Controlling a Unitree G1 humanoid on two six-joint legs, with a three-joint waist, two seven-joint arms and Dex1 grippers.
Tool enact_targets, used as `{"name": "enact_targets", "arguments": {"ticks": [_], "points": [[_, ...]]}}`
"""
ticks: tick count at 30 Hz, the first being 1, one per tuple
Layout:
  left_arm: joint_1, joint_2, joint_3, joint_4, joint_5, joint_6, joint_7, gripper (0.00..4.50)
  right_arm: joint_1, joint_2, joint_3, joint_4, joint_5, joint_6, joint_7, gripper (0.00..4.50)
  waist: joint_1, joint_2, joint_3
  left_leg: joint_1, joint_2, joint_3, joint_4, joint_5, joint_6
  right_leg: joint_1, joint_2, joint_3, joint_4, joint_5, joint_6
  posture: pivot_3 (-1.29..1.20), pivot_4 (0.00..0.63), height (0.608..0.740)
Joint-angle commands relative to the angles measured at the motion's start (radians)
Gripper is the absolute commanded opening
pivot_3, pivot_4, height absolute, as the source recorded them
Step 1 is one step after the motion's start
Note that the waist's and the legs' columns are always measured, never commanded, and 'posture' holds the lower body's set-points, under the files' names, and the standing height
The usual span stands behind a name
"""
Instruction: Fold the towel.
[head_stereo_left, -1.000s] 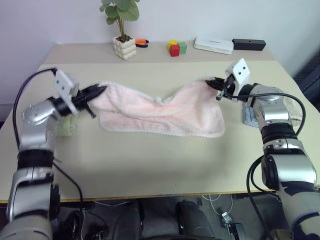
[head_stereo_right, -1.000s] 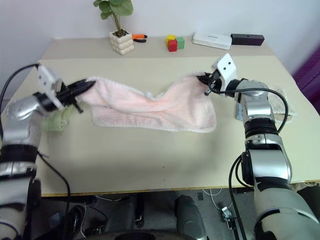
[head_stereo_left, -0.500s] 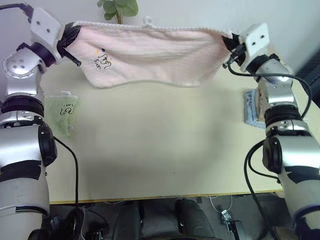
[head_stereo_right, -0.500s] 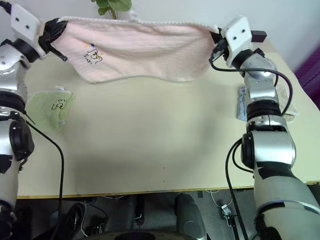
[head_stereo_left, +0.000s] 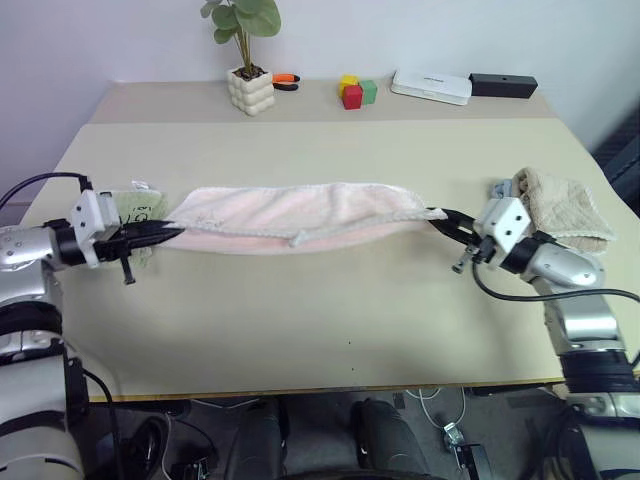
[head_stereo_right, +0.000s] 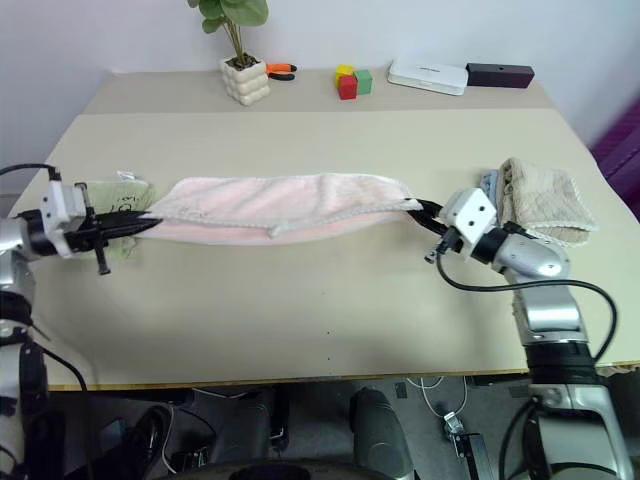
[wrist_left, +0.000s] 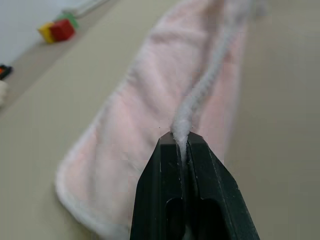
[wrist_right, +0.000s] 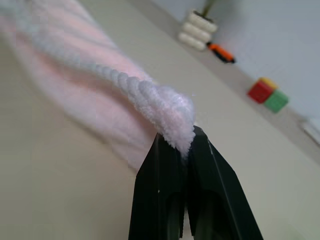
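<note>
The towel (head_stereo_left: 300, 212) is still being lowered over the middle of the table (head_stereo_left: 330, 320), its near edge held in the air and its far part coming down, so no fold is made yet. Its ends are pinched by the left gripper (head_stereo_left: 165, 234) and the right gripper (head_stereo_left: 440, 217), both clamped tight on the towel's edge. A potted plant (head_stereo_left: 245, 60) is seen at the far edge.

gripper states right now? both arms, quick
Left gripper: closed, pinching the left end of the pink towel.
Right gripper: closed, pinching the towel's right end.
</note>
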Motion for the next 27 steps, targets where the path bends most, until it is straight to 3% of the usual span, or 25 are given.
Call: {"name": "enact_targets", "arguments": {"ticks": [1,7,10,15,22,25,27], "points": [[0.057,0.030,-0.015,-0.103,-0.037,0.019,-0.017,0.00,0.062,-0.049,0.003,-0.049,-0.009,-0.035,0.068,0.08,0.002,0.000,0.000,0.000,0.000,0.000,0.000,0.000,0.000,0.000,0.000,0.000,0.000,0.000,0.000,0.00,0.150,0.735],[0.166,0.009,-0.007,-0.223,-0.052,0.040,-0.008,0.00,0.148,-0.044,0.030,-0.008,-0.058,-0.119,0.087,0.08,-0.001,-0.001,-0.001,0.000,0.000,-0.001,0.002,0.000,0.000,0.000,0.000,0.000,0.002,0.000,0.000,0.00,0.150,0.735],[0.209,0.008,-0.001,-0.274,-0.064,0.062,0.007,0.00,0.178,-0.042,0.038,-0.045,-0.008,-0.073,0.126,0.91,-0.001,-0.001,-0.001,0.001,0.000,-0.001,0.002,0.000,0.000,0.000,0.000,0.000,0.003,0.000,0.000,0.00,0.150,0.735],[0.233,0.013,0.002,-0.310,-0.073,0.086,0.019,0.00,0.186,-0.075,0.039,-0.076,-0.046,-0.082,0.136,3.36,0.001,-0.001,-0.001,0.001,0.000,-0.001,0.004,0.000,0.000,0.001,0.000,0.000,0.003,0.000,0.000,0.00,0.150,0.735],[0.242,0.009,-0.001,-0.341,-0.077,0.096,0.036,0.00,0.156,-0.091,0.050,-0.068,-0.113,-0.131,0.117,3.36,0.001,-0.001,-0.001,0.000,0.000,-0.002,0.005,0.000,0.001,0.001,0.000,0.000,0.004,0.000,0.000,0.00,0.150,0.735],[0.248,0.011,-0.002,-0.356,-0.080,0.103,0.043,0.00,0.171,-0.102,0.077,-0.052,-0.169,-0.195,0.121,2.54,0.001,-0.001,-0.001,0.000,0.000,-0.002,0.005,-0.001,0.001,0.001,0.000,0.000,0.004,0.000,0.000,0.00,0.150,0.735],[0.251,0.011,-0.002,-0.365,-0.080,0.108,0.047,0.00,0.171,-0.101,0.088,-0.059,-0.171,-0.196,0.123,1.58,0.000,-0.001,-0.001,0.000,0.000,-0.001,0.005,-0.001,0.001,0.001,0.000,0.000,0.004,0.000,0.000,0.00,0.150,0.735]]}}
